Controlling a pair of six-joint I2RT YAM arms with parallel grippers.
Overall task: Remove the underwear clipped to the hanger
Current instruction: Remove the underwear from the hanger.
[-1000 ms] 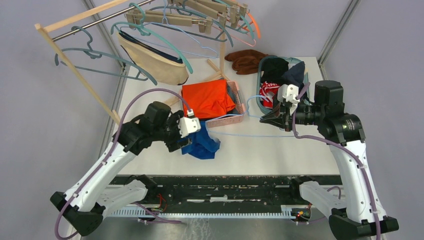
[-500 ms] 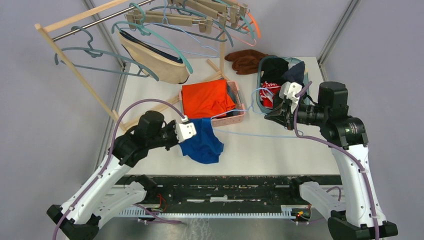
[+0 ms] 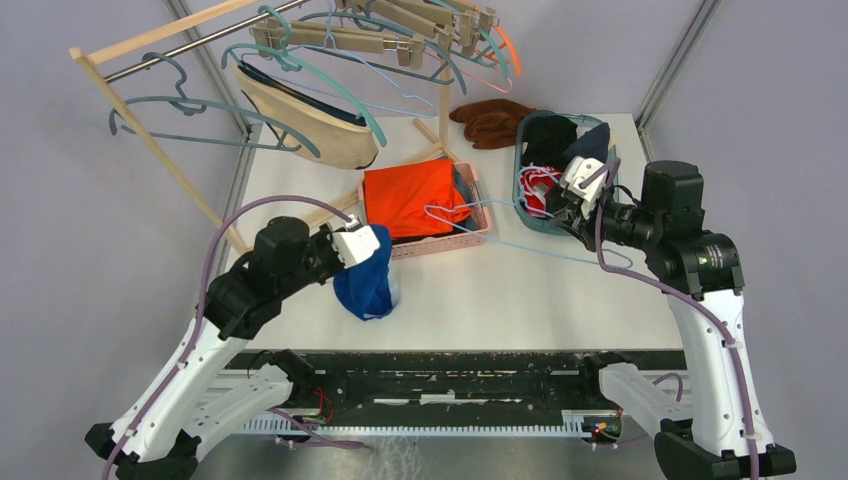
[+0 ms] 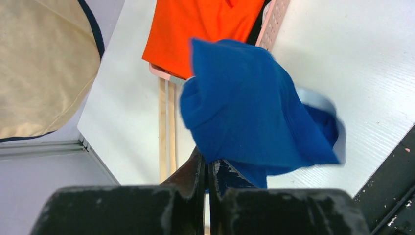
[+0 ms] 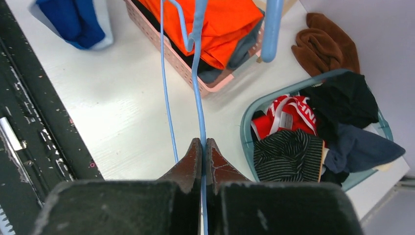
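Observation:
The royal blue underwear (image 3: 368,285) with a white edge hangs bunched from my left gripper (image 3: 360,250), which is shut on it above the table's front left. In the left wrist view the blue underwear (image 4: 254,112) droops over the closed left gripper (image 4: 208,164). My right gripper (image 3: 562,205) is shut on the thin light-blue hanger (image 3: 520,245), which reaches left toward the pink basket. The hanger (image 5: 198,98) runs straight out from the pinched right gripper (image 5: 202,142), and the blue underwear (image 5: 73,19) lies apart from it. Beige underwear (image 3: 315,130) hangs on the rack.
A pink basket (image 3: 450,240) holds an orange garment (image 3: 415,195). A teal basket (image 3: 523,160) of mixed clothes stands at the back right, with a brown cloth (image 3: 492,120) to its left. The wooden rack (image 3: 150,140) with several hangers occupies the back left.
My left gripper shut on the blue underwear and drew it left and up, off the hanger. My right gripper carried the hanger slightly right and back.

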